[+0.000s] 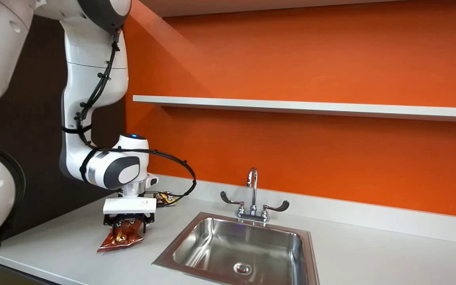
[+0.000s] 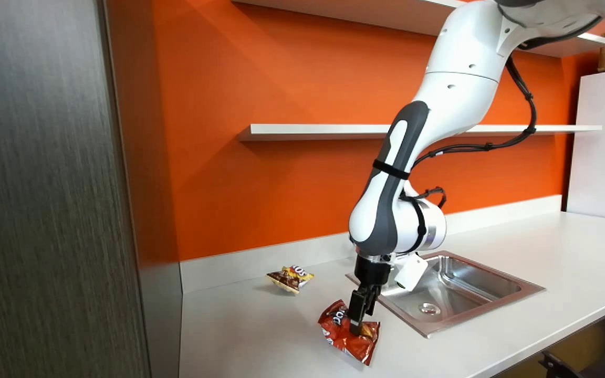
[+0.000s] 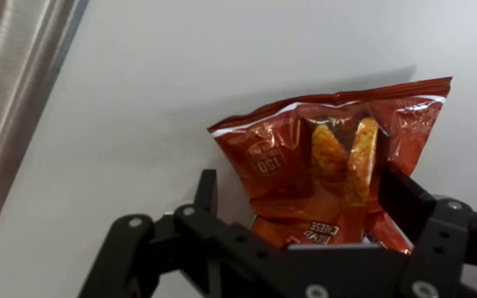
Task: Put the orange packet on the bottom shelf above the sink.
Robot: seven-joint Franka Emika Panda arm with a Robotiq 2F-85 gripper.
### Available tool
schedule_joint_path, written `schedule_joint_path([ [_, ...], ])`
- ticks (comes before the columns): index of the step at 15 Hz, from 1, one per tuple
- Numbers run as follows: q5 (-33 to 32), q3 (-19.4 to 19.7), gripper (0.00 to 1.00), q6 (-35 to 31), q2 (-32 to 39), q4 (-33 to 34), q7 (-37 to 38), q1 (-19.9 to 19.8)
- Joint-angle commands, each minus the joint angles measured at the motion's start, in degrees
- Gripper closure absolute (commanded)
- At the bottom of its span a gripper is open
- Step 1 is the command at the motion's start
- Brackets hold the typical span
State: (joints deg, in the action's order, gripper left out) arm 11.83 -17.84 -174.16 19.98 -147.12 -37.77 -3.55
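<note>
Low over the counter (image 1: 370,257), my gripper (image 3: 298,182) has its fingers (image 3: 406,198) spread well apart, with the orange packet (image 3: 325,161) between them. On my wrist view, the finger toward three o'clock overlaps the packet's edge, and I cannot tell whether it presses there; the finger toward nine o'clock has a strip of bare counter between it and the wrapper. The packet rests on the counter, its white-lined seal between twelve and one. Taking the gripper as the middle of the dial, I have, in an exterior view, a yellow-and-brown packet (image 2: 289,278) at ten o'clock, near the backsplash (image 2: 218,270). Again in an exterior view, I read the steel sink (image 1: 183,237) just past three, its chrome faucet (image 1: 254,194) between two and three, and the long white bottom shelf (image 1: 299,105) at two o'clock, on the orange wall (image 1: 331,51).
</note>
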Motion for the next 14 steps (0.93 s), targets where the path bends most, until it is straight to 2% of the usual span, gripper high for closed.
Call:
schedule_joint_path([
  [1, -4.9, -2.4, 0.00, -1.1, 1.7, 1.4, 3.4, -2.8],
  [3, -6.9, -2.0, 0.00, -1.1, 1.8, 1.6, 5.0, -2.5],
  [4, -7.9, -1.5, 0.25, -1.1, 2.0, 1.7, 5.9, -2.0],
  [5, -8.9, -1.4, 0.26, -1.1, 2.0, 1.7, 6.6, -2.0],
  [14, -15.4, 2.0, 0.96, -1.4, 1.0, 1.7, 13.7, 0.1],
])
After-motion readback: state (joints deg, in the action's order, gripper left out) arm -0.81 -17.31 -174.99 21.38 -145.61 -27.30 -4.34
